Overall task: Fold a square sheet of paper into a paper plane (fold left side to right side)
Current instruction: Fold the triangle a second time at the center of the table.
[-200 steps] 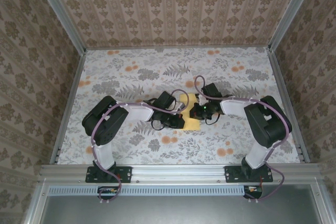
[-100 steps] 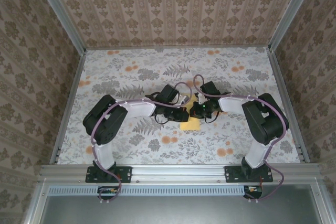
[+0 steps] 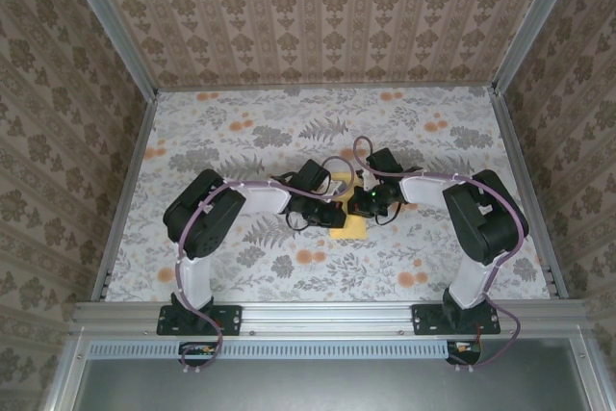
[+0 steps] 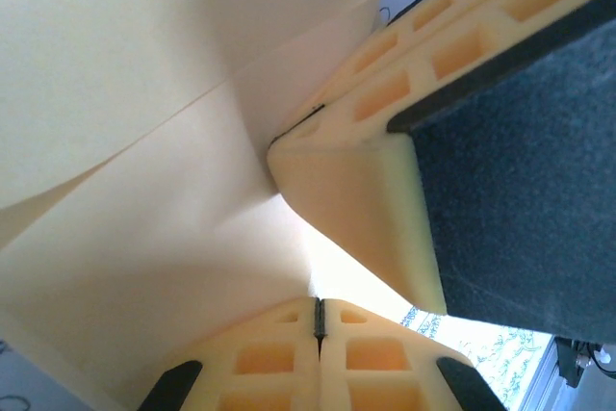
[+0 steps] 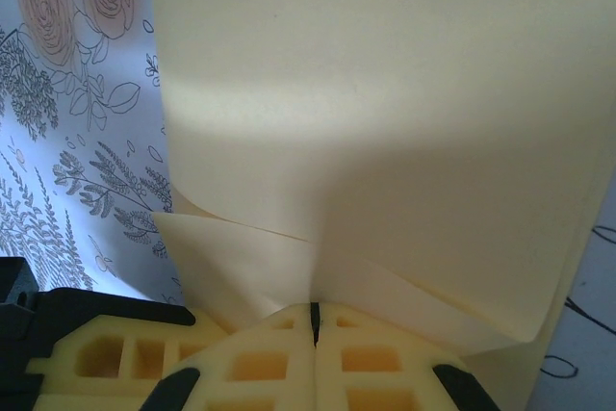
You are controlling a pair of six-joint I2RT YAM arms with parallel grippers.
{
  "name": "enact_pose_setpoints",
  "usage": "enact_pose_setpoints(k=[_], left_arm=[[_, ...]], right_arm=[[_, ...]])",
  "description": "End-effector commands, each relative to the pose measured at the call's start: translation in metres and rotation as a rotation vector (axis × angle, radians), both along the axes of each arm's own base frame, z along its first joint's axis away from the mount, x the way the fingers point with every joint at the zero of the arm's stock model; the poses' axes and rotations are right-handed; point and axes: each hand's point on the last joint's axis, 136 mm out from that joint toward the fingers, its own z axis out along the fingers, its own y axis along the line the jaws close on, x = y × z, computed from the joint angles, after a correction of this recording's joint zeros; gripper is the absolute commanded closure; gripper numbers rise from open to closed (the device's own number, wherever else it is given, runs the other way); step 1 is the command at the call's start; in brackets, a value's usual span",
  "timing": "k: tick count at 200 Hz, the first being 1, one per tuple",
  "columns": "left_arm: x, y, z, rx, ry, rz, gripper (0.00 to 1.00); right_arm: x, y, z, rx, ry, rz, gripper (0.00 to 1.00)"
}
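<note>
Left gripper [image 4: 318, 320] and right gripper [image 5: 313, 320], jaws clamped on the square sheet of paper [image 5: 385, 122]: its edges should meet squarely before creasing.

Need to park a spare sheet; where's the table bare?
Bare: the far half of the table below the back wall, and the near strip between the arm bases. Crowded: the middle, where left gripper and right gripper pinch the square sheet of paper.

A floral-print table cover [image 3: 241, 137] with orange blooms lay inside damask-papered walls [image 3: 327, 16], an aluminium rail [image 3: 327, 316] along its near edge.
</note>
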Motion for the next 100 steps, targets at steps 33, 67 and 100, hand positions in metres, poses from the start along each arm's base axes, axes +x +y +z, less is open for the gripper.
enact_pose_setpoints(k=[33, 67, 100], left_arm=[[-0.024, 0.033, -0.014, 0.072, 0.046, 0.015, 0.97], [-0.032, 0.044, -0.014, 0.082, 0.056, 0.023, 0.97], [-0.039, 0.056, -0.017, 0.098, 0.065, 0.038, 0.98]], right_arm=[[-0.018, -0.022, -0.027, -0.133, 0.1, 0.003, 1.0], [-0.018, -0.025, -0.028, -0.147, 0.106, 0.003, 1.0], [-0.018, -0.025, -0.028, -0.149, 0.105, 0.006, 1.0]])
